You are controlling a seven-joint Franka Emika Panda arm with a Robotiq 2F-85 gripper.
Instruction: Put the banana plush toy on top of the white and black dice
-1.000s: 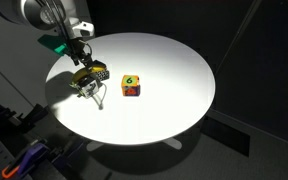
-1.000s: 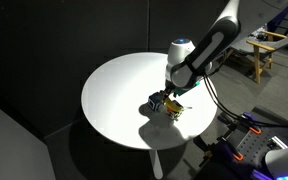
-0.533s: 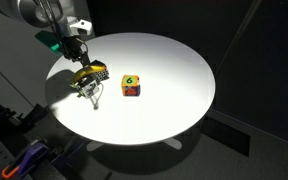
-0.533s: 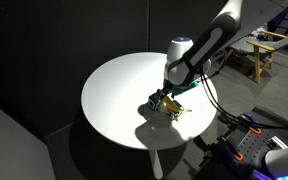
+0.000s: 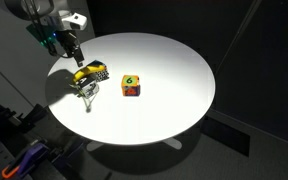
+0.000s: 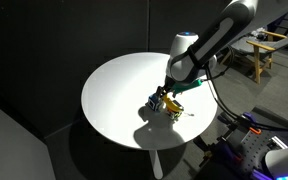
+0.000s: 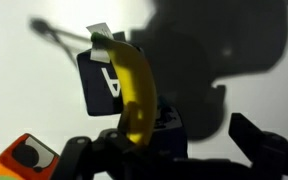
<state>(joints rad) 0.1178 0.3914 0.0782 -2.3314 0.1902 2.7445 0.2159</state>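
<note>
The yellow banana plush toy (image 7: 134, 90) lies across the top of two cubes standing close together. One is a dark cube with a pale "4" (image 7: 97, 82). The second (image 7: 171, 122) sits in deep shadow under the toy's near end. I cannot tell which of them is the white and black dice. The toy also shows in both exterior views (image 5: 83, 72) (image 6: 170, 104). My gripper (image 7: 179, 135) is open and empty, hanging above the toy and apart from it in the first exterior view (image 5: 70, 50) (image 6: 170, 90).
A red-and-yellow cube marked "6" (image 5: 131, 87) stands near the middle of the round white table (image 5: 174, 70), and shows at the wrist view's lower left (image 7: 29, 160). The toy's white tag (image 7: 99, 32) sticks out at its far end.
My gripper has lifted up and back from the banana toy. The toy stays lying on the cubes. The cube marked "6" has not moved.
</note>
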